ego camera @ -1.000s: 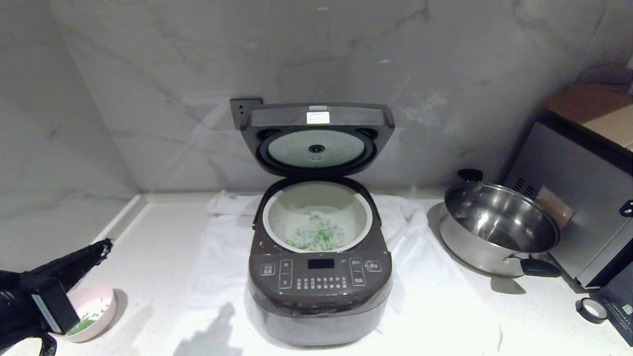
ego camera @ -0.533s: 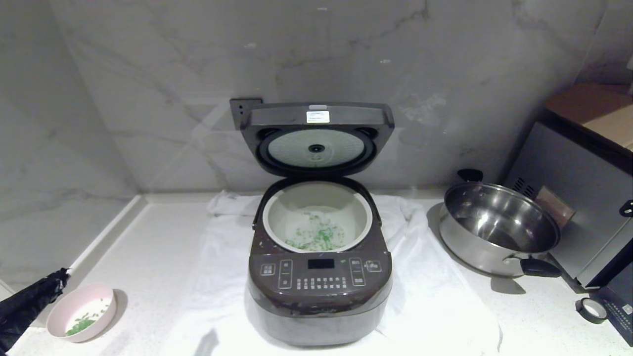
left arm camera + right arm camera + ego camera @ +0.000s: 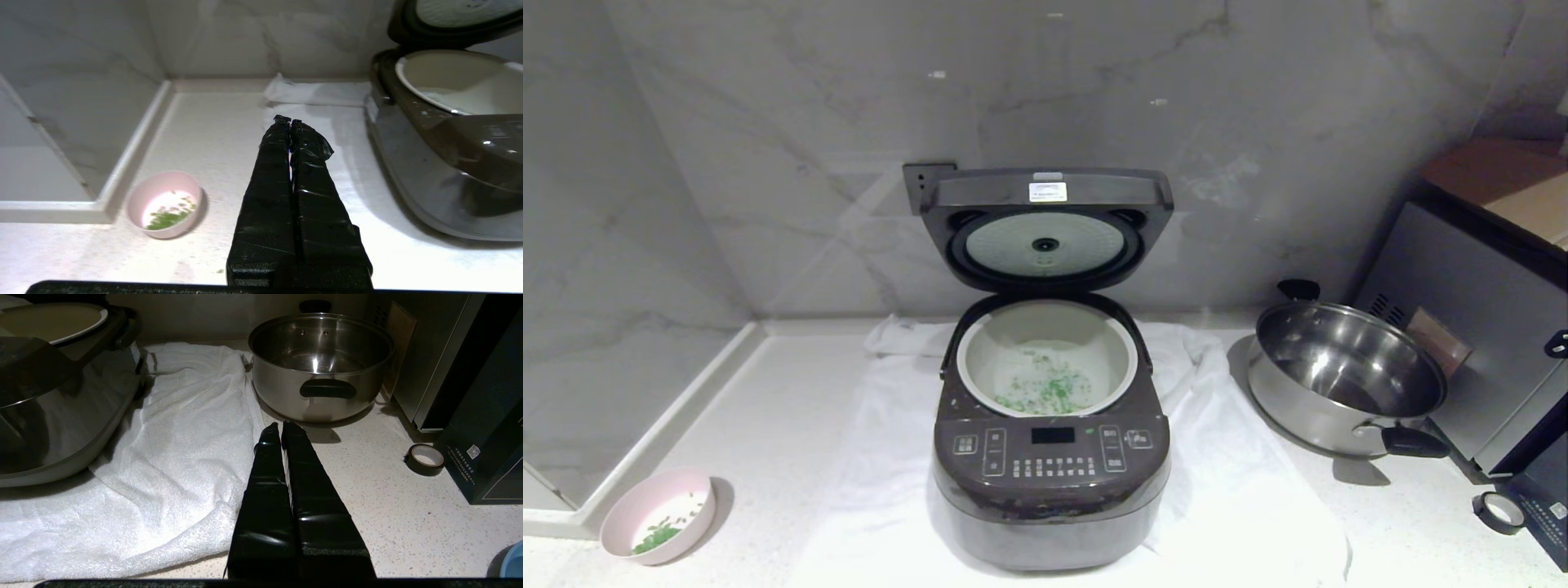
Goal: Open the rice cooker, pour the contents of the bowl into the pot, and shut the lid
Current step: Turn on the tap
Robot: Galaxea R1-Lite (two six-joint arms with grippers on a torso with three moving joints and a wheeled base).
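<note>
Head view: the rice cooker (image 3: 1049, 445) sits mid-bench on a white towel (image 3: 1233, 490), its lid (image 3: 1045, 229) standing upright on its hinge. The pot (image 3: 1046, 357) is exposed, with green bits (image 3: 1045, 390) scattered over its floor. The bowl (image 3: 658, 516) rests upright on the bench (image 3: 768, 408) well to the cooker's left, a few green bits left inside. The left arm, which a second ago covered part of the bowl at the lower left, has withdrawn from this view altogether; neither arm shows now. A steel pan (image 3: 1347, 380) stands to the right.

Left wrist view: the left pincer (image 3: 289, 121) hangs above the bench with its tips pressed together, holding nothing, between the bowl (image 3: 164, 204) and the cooker's side (image 3: 429, 163) (touching neither).

Right wrist view: the right pincer (image 3: 280, 426) is likewise closed and empty, parked over the bench near the towel's edge, short of the pan (image 3: 320, 363).

By my reading, the pour is done and the bowl set back; only closing the lid remains.
</note>
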